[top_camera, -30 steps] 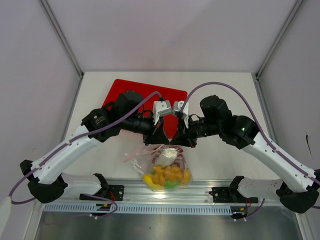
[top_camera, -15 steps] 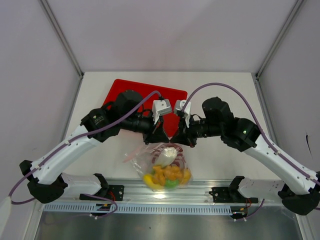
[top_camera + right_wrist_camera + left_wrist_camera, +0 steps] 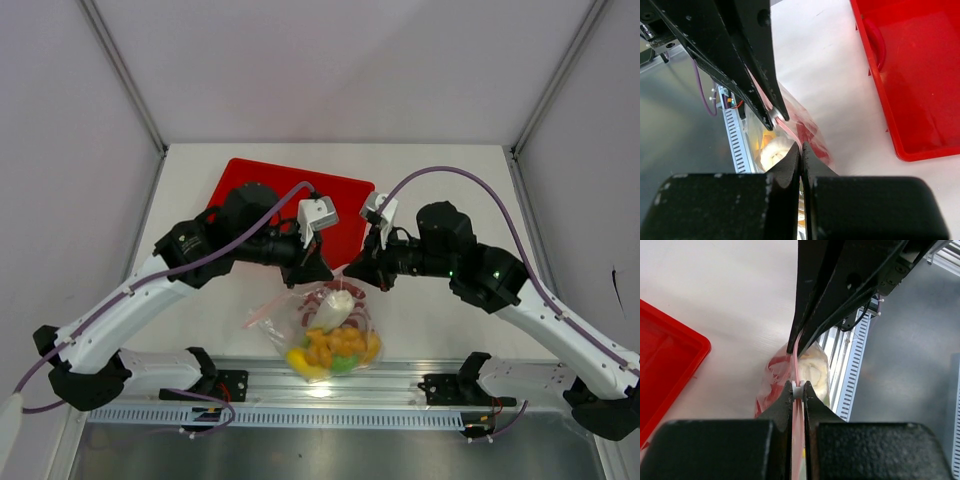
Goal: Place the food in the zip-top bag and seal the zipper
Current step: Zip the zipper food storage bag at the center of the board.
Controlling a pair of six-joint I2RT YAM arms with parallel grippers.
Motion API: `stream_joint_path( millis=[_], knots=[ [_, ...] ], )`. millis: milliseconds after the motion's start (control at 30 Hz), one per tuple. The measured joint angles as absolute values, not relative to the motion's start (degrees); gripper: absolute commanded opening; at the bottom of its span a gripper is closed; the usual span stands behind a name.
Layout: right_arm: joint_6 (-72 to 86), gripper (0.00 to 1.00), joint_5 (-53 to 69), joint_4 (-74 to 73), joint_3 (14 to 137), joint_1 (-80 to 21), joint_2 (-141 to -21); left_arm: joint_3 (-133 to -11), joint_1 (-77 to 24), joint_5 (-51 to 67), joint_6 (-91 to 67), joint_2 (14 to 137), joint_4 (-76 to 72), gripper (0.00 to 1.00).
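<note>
From the overhead view I have both arms meeting at the centre of the frame, over the mouth of the zip-top bag [image 3: 322, 335]. The left gripper [image 3: 320, 277] is pressed together on the zipper [image 3: 333, 289]. In its own wrist view the fingertips [image 3: 790, 392] clamp the thin pink strip between them. The right gripper [image 3: 349, 272] sits just beside it and is also closed on that strip. In the left wrist view I can see the strip running straight from my left fingertips up to the tips of the right gripper [image 3: 794, 346].

The bag hangs in the air just below the two grippers in the overhead frame. Its clear body spreads toward the bottom edge, and its lower end hides part of the metal rail [image 3: 410, 377]. In and on it I can make out:
- the white end of the leek [image 3: 336, 312] near the top
- a red pattern printed on the bag on both sides of the leek, under the mouth
- the orange ruffled piece [image 3: 335, 346] in the middle
- a yellow fruit [image 3: 297, 361] at the lower left
- a bit of green fruit [image 3: 343, 367] at the very bottom

The red tray [image 3: 248, 178] lies above the bag in the frame, partly covered by the left arm. In the right wrist view it fills the upper right, and a curved red shape [image 3: 876, 41] lies near its corner. I cannot tell what it is. The rest of the tray floor that I can see there is bare.
</note>
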State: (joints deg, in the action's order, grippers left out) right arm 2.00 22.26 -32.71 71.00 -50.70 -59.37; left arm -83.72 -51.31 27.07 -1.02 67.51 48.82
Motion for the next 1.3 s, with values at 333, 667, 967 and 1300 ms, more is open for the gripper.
stream_joint_path(
  millis=[333,667,967,1300],
  knots=[
    [3.07,0.00,21.65,-31.62,70.13,-49.17,-57.87,-82.26,-51.29,25.06,-1.02,64.75,49.19,0.02],
    [3.86,0.00,21.15,-30.92,68.58,-47.11,-56.49,-79.31,-50.85,23.46,-1.04,60.38,50.61,0.03],
    [4.62,0.00,20.14,-30.85,67.85,-45.52,-55.79,-76.90,-49.98,22.13,-1.04,56.14,52.21,0.04],
    [5.50,0.00,19.27,-30.87,67.31,-44.05,-55.27,-74.96,-49.56,20.47,-1.15,52.23,54.33,0.09]
  ],
)
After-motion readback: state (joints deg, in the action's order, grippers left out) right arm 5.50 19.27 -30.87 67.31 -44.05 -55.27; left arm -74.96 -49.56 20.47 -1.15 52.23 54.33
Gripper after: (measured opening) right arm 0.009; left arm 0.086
